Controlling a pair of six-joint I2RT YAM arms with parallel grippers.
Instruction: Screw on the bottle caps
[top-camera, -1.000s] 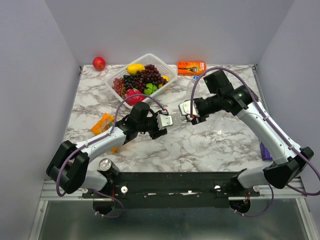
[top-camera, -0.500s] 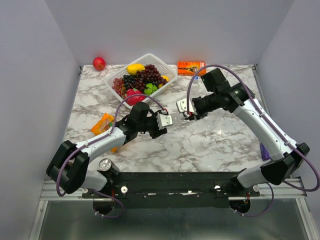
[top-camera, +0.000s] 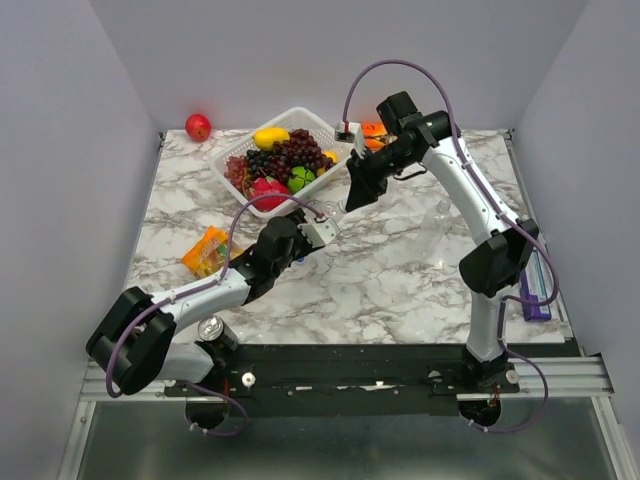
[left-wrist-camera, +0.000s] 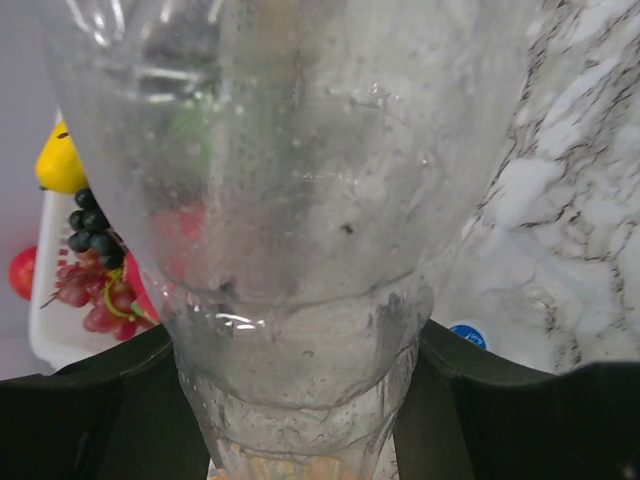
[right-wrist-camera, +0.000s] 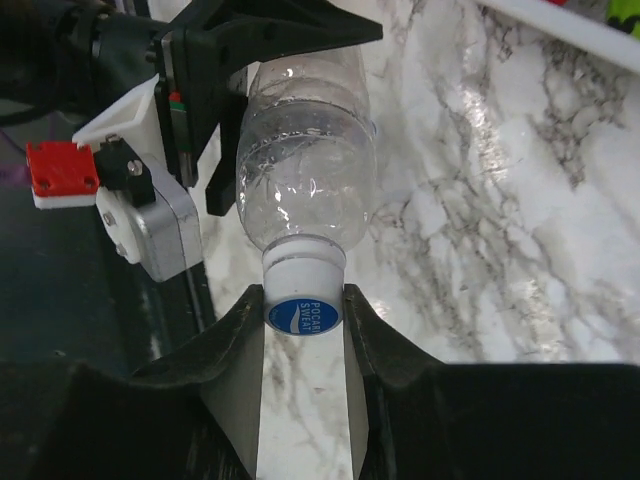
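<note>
My left gripper (top-camera: 322, 228) is shut on the body of a clear ribbed bottle (top-camera: 337, 212) and holds it tilted above the table. In the left wrist view the bottle (left-wrist-camera: 300, 200) fills the frame between the gripper's (left-wrist-camera: 300, 410) black fingers. My right gripper (top-camera: 352, 196) is at the bottle's neck. In the right wrist view the right gripper (right-wrist-camera: 305, 335) is shut on a white, blue-topped bottle cap (right-wrist-camera: 305, 316) that sits on the bottle's (right-wrist-camera: 305, 170) clear neck. A second blue-topped cap (left-wrist-camera: 467, 335) lies on the marble. Another clear bottle (top-camera: 440, 222) stands at the right.
A white basket (top-camera: 300, 112) of fruit stands at the back. A red apple (top-camera: 198, 126) sits far left, an orange packet (top-camera: 205, 248) at the left, and a silver can (top-camera: 211, 328) by the left base. A purple object (top-camera: 536, 290) lies at the right edge.
My right arm has swung up and to the back, turning its gripper down onto the bottle's neck. My left gripper has tilted the bottle up toward it.
</note>
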